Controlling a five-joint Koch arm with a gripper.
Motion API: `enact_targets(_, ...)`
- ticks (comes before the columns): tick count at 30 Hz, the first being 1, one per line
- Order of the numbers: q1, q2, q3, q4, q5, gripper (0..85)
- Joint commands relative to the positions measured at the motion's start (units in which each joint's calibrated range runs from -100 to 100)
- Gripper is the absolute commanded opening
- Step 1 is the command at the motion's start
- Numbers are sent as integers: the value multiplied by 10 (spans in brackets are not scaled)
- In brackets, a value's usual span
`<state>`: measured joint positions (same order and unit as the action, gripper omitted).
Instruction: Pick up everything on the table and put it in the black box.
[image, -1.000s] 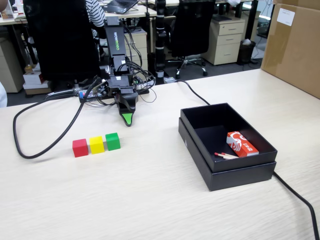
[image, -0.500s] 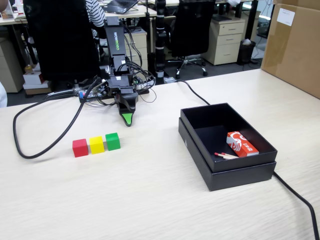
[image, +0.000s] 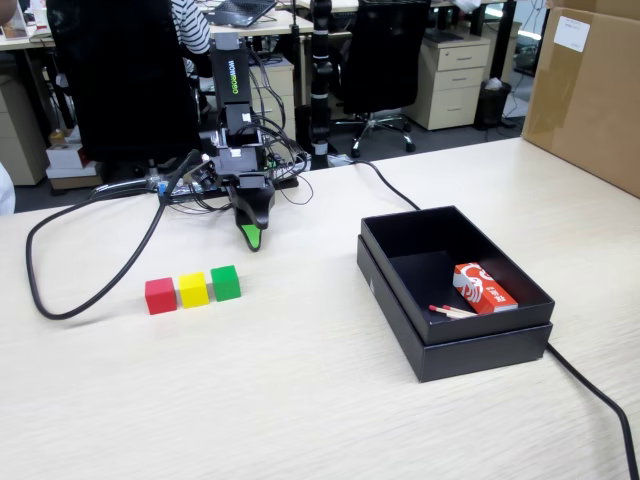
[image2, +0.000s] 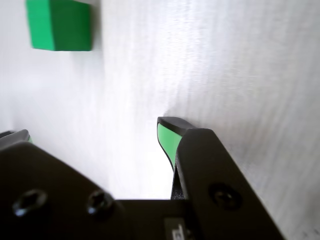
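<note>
We've got the hand (image: 254, 238) hanging empty just above the desk (image: 300, 400), jaws parted a fair bit in the wrist view. The green cube (image: 225, 282) is nearest, sitting in front and slightly left in the fixed view, with yellow cube (image: 193, 289) and red cube (image: 160, 295) lined up beyond it, and the black box (image: 455, 345) off right.

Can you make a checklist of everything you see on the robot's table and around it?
Surface: pale wood table, flat.
Job's things: red block, yellow block and green block in a row; black box apart on the fixed view's right.
Clutter: red-and-white packet and matchsticks inside the box.
Hand: open, empty, behind the blocks.
Cables: black cable loops on the table; another runs past the box.
Surroundings: cardboard carton, office chairs, drawers.
</note>
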<state>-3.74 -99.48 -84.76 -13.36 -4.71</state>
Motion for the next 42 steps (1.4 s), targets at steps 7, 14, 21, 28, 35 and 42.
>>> enact_targets(7,-14,73,368,-411,16,483)
enact_targets(14,-28,167,570,-549,15,477)
enact_targets(21,-94,369,735,-570,-40,472)
enact_targets(28,-141,509,800,-570,-84,472)
enact_targets(35,-168,625,861,-570,-126,475)
enact_targets(42,-183,768,946,-570,-154,475)
